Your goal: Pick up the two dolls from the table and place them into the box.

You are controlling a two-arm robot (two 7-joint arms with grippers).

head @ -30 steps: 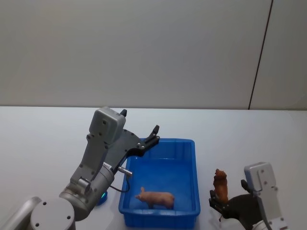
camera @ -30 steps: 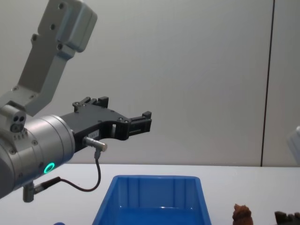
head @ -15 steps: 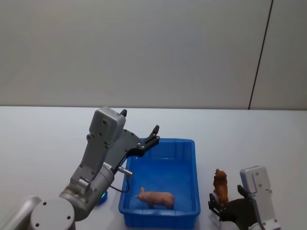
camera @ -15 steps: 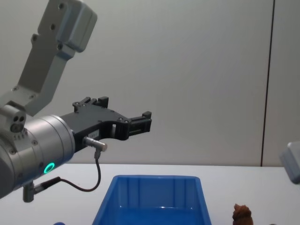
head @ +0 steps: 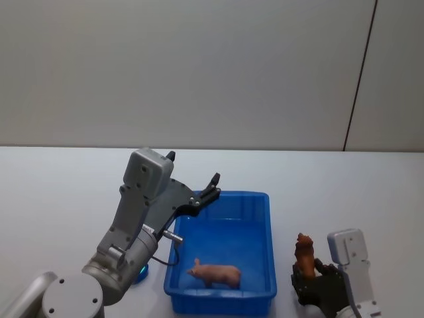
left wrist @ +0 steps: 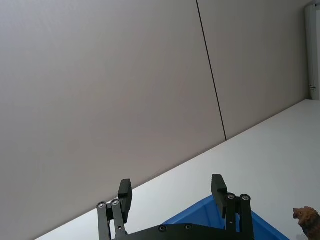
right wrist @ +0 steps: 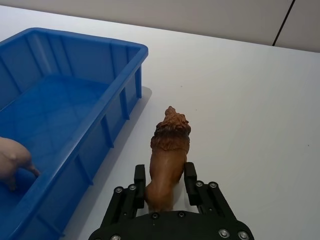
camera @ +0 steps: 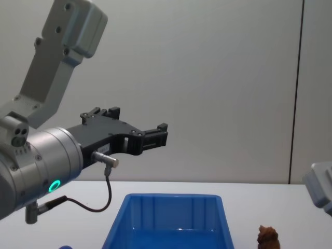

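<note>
1. Head: my right claw [head: 306, 281] is gripping the brown doll [head: 305, 255] beside the box [head: 265, 199]; pink doll [head: 217, 273] sitting inside.
2. Left wrist: my left claw [left wrist: 171, 187] is gaping, empty.
3. Right wrist: brown doll [right wrist: 170, 145] standing on worktop [right wrist: 250, 100].
4. Chest: left claw [camera: 155, 136] hovering above box [camera: 171, 198].

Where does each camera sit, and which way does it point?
Head: high, facing down at the table; left arm and right tool show.
Chest: lower, facing level across the table; the left arm looms large.
Left wrist: on the left arm, facing the wall past the open left tool.
Right wrist: behind the right tool, facing the brown doll.
Head and right wrist share the pink doll in the blue box.
</note>
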